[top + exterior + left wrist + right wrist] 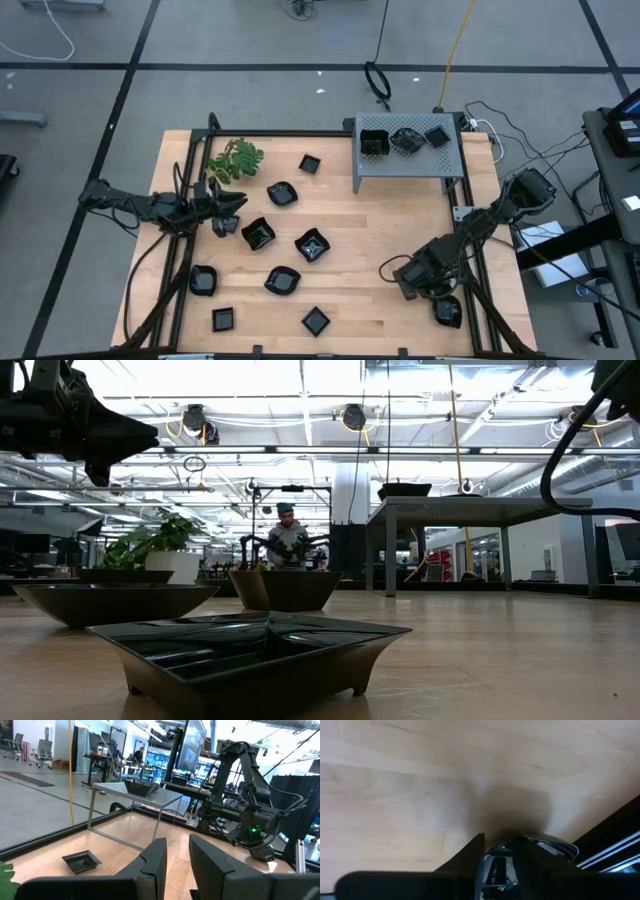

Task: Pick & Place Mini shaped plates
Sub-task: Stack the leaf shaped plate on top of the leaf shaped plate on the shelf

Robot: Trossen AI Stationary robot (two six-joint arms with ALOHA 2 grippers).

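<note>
We see right gripper (502, 851) angled down near table (400, 230) corner, fingers closing on black plate (540, 845). Left gripper (175, 865) level beside sprig (236, 160), fingers slightly parted, empty.

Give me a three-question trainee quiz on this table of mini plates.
1. True or false: the green sprig lies on the left arm's side of the table.
2. How many mini plates sit on top of the grey perforated stand?
3. Which arm's gripper is low over the table's near right corner, beside a lone plate? A. left B. right

Key: 1 true; 2 three; 3 B, the right gripper.
</note>
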